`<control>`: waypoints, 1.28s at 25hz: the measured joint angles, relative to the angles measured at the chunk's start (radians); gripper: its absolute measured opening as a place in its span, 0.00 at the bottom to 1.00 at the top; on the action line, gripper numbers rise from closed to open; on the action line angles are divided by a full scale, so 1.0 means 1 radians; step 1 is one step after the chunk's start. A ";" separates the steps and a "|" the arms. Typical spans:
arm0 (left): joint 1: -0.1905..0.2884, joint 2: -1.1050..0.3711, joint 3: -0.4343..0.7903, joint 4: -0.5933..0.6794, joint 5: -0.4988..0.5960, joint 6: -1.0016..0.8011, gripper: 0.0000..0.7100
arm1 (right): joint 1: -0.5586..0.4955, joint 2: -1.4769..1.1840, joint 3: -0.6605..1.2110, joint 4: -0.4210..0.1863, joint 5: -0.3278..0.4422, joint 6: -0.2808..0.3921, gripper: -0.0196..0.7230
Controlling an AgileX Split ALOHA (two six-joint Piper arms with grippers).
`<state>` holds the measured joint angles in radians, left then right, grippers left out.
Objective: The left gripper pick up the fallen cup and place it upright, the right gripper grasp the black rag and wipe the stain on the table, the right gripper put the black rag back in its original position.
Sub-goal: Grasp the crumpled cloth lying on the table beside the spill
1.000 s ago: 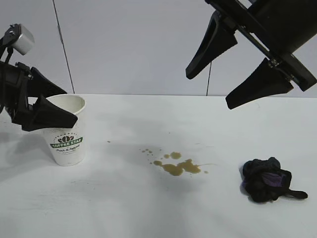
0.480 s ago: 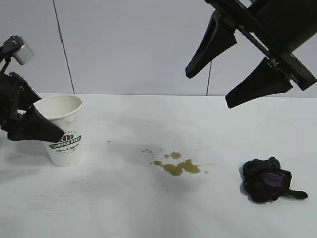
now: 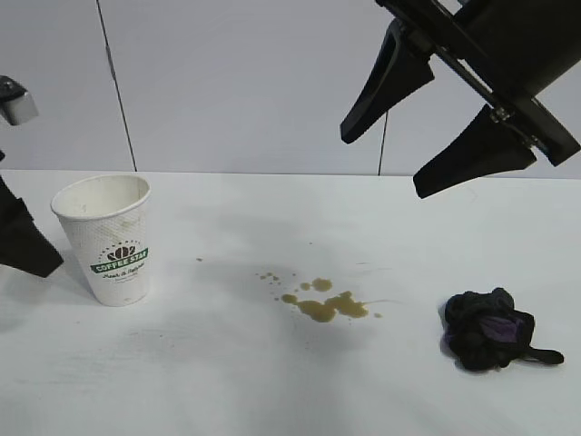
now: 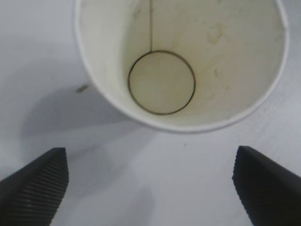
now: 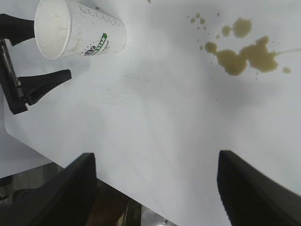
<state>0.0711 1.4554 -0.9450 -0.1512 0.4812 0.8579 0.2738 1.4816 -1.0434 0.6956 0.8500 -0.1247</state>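
Hovering off the left edge of the scene, my left end effector (image 4: 150,188) has its fingers spread wide and holds nothing; in my left wrist view the two ribbed fingertips (image 4: 35,181) flank bare bench (image 3: 227,381), with the cup's open mouth just beyond them and not touching either one. The cup (image 3: 106,238) stands upright on the left part of the bench, green band facing the near side. A second ago my fingers straddled its rim and upper wall; half a second ago one finger still lay against its side; now they have pulled clear to the left and only a dark tip shows at the exterior view's left edge.

My right end effector (image 3: 386,163) hangs high at the far right, fingers parted and empty, unchanged from the earlier frames. The stain (image 3: 322,302) lies mid-bench, well apart from the cup. The black rag (image 3: 490,341) sits bunched at the near right, untouched.
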 joint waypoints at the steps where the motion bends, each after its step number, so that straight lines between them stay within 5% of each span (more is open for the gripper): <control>1: 0.023 -0.036 0.001 0.019 -0.028 -0.035 0.73 | 0.000 0.000 0.000 0.000 -0.001 0.000 0.69; 8: 0.188 -0.329 0.002 0.014 -0.217 -0.185 0.71 | 0.000 0.000 0.000 0.000 -0.001 0.000 0.69; 19: 0.196 -0.817 0.008 -0.152 -0.130 -0.211 0.71 | 0.000 0.000 0.000 -0.003 0.004 -0.011 0.69; 23: 0.196 -1.066 0.005 -0.214 -0.014 -0.251 0.71 | 0.000 0.000 0.000 -0.003 0.005 -0.022 0.69; 26: 0.196 -1.207 0.001 -0.211 0.171 -0.333 0.71 | 0.000 0.000 0.000 -0.003 0.006 -0.026 0.69; 32: 0.185 -1.328 0.015 -0.107 0.516 -0.520 0.71 | 0.000 0.000 0.000 -0.004 0.015 -0.026 0.69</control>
<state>0.2562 0.1277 -0.9304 -0.2581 0.9977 0.3380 0.2738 1.4816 -1.0434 0.6916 0.8646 -0.1510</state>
